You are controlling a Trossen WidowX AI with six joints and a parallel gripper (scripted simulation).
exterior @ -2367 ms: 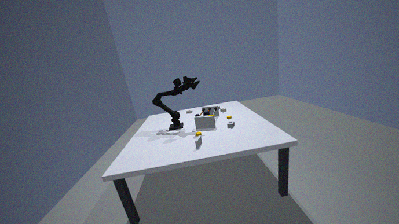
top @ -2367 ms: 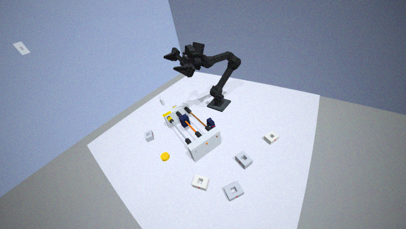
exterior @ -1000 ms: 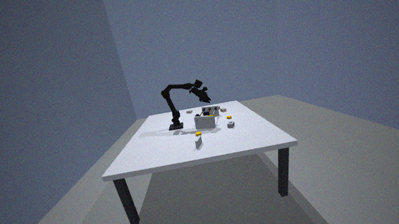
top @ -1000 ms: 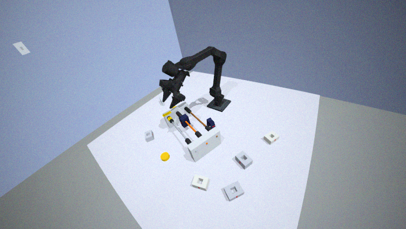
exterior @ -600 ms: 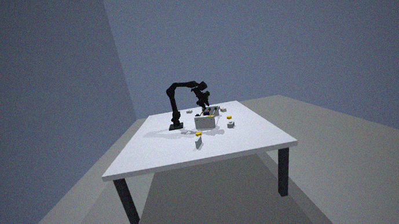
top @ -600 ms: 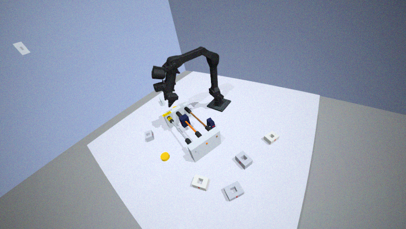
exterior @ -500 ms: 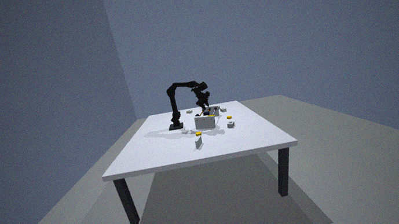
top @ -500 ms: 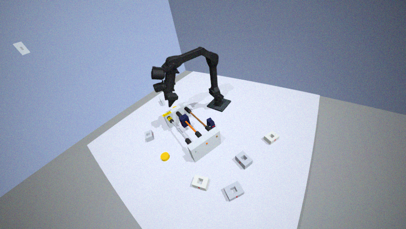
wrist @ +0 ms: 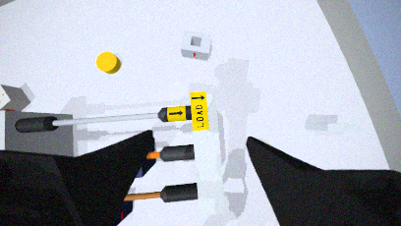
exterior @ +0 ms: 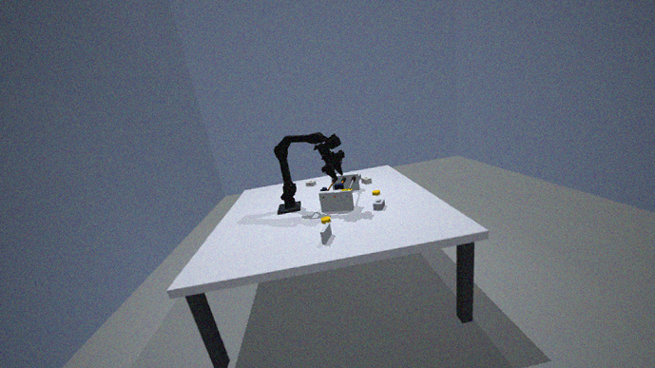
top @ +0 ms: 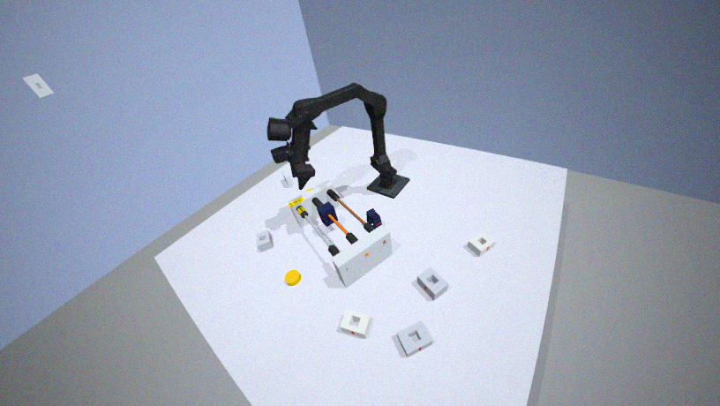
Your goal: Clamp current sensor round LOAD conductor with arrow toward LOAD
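My gripper (top: 303, 185) (exterior: 336, 175) (wrist: 200, 138) is open and empty, pointing down above the rack's far end panel (wrist: 208, 162). The LOAD conductor (top: 318, 231) (wrist: 108, 119) is the pale one, beside the yellow LOAD marker (top: 296, 202) (wrist: 200, 111); the marker's arrow points away from the bare conductor. One navy block (top: 326, 214) is at the orange conductor. Another navy block (top: 369, 218), with a red mark, is beside the brown conductor. In the wrist view both are mostly hidden behind the left finger. I cannot tell which is the open sensor.
Near the rack lie a yellow disc (top: 292, 277) (exterior: 375, 192) (wrist: 108, 62) and a small grey holed block (top: 264, 245) (exterior: 379, 207) (wrist: 203, 52). Several larger holed blocks lie beyond the rack's near panel (top: 365, 257). A thin upright plate (top: 287, 179) (exterior: 326, 233) stands past the far panel.
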